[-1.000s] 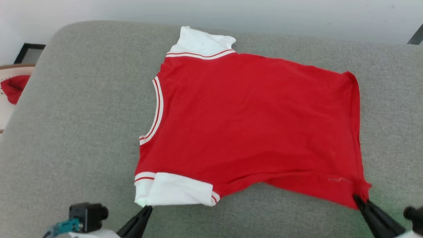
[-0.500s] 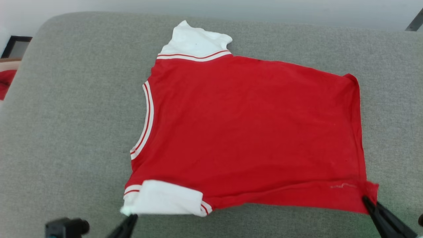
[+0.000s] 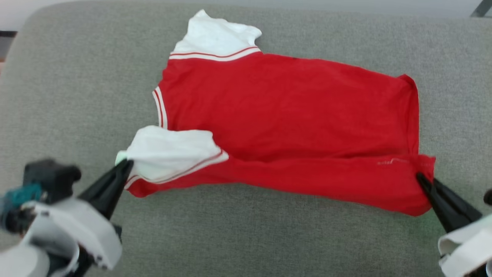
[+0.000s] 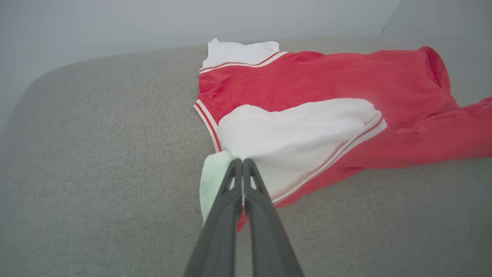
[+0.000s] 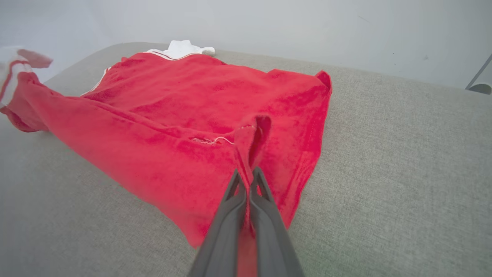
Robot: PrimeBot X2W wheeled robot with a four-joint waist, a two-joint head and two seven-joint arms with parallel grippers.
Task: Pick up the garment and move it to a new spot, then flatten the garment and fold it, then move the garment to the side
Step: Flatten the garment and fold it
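The garment (image 3: 284, 107), a red jersey with white sleeves and striped trim, lies on the grey cushion (image 3: 77, 96) with its plain red side up. Its near edge is lifted and doubled back over the body. My left gripper (image 3: 126, 164) is shut on the near white sleeve (image 3: 169, 152), seen close in the left wrist view as the left gripper (image 4: 242, 161) pinching the sleeve's edge (image 4: 292, 134). My right gripper (image 3: 419, 176) is shut on the garment's near right hem corner; in the right wrist view the right gripper (image 5: 248, 171) pinches a raised fold of red cloth (image 5: 253, 134).
The grey cushion (image 5: 403, 154) runs wide on both sides of the garment and in front of it. A pale wall (image 5: 269, 23) rises behind the cushion's far edge. A dark slanted bar (image 3: 482, 8) shows at the far right corner.
Both grippers have lifted the garment's near edge and carried it away from me over the body. The head camera has also tilted, shifting the whole scene.
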